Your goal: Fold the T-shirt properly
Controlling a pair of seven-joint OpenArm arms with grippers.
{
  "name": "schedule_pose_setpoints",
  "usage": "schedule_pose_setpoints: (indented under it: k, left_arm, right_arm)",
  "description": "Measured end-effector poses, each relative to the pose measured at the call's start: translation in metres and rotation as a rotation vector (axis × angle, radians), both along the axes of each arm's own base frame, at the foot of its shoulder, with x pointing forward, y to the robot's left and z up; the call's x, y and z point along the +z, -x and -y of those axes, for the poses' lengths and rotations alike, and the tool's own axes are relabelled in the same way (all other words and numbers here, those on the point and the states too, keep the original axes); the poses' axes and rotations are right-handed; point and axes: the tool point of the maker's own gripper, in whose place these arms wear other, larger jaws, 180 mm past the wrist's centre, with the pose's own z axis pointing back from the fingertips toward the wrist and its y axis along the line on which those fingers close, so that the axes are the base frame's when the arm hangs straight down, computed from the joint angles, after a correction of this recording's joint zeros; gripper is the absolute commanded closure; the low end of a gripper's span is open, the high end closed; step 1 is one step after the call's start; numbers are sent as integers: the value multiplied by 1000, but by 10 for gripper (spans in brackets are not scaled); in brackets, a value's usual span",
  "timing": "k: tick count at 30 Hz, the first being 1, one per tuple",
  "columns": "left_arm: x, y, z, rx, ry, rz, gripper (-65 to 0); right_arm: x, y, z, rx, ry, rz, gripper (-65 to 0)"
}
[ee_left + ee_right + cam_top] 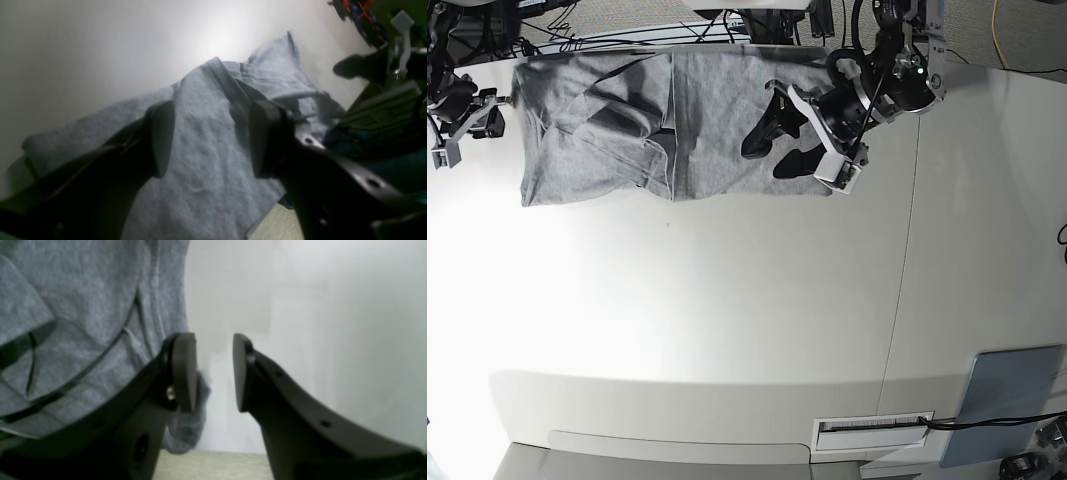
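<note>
Base view: T-shirt (677, 125) partly folded at tabletop (727, 300) far edge.
Left sleeve side is folded over; final folds remain. Left end effector (777, 140) hovers open above it, right end effector (497, 105) part-open, empty.

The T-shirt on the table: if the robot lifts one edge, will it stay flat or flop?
Probably flop: the T-shirt already lies in soft folds and creases, so it looks limp. It likely drapes from whatever point is pinched. Its knit surface looks grippy rather than slippery on the white table.

far edge of light heather-grey cotton T-shirt (627, 110) just below base view's top; left wrist view blurry
</note>
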Motion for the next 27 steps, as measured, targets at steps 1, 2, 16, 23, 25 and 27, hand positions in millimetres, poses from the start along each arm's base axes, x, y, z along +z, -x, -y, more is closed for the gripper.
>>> schedule_pose_setpoints:
  k: [1, 2, 16, 23, 25, 27]
  left_arm:
    - [0, 0, 0, 0, 1, 0, -360]
    - [0, 0, 0, 0, 1, 0, -360]
    - [0, 0, 0, -1, -1, -2, -343]
    - [0, 0, 0, -2, -2, -2, -343]
    - [0, 0, 0, -2, -1, -2, -343]
    - [0, 0, 0, -2, -2, -2, -343]
  right_arm:
    - [-1, 0, 1, -2, -3, -2, -189]
    - [-1, 0, 1, -3, -2, -1, -189]
    - [-4, 4, 1, 92, 58, -24, -390]
    - [-9, 4, -4, -56, -91, -86, -390]
    - [-11, -4, -5, -66, -151, -60, -390]
    - [-15, -9, -6, -82, -218, -48, -390]
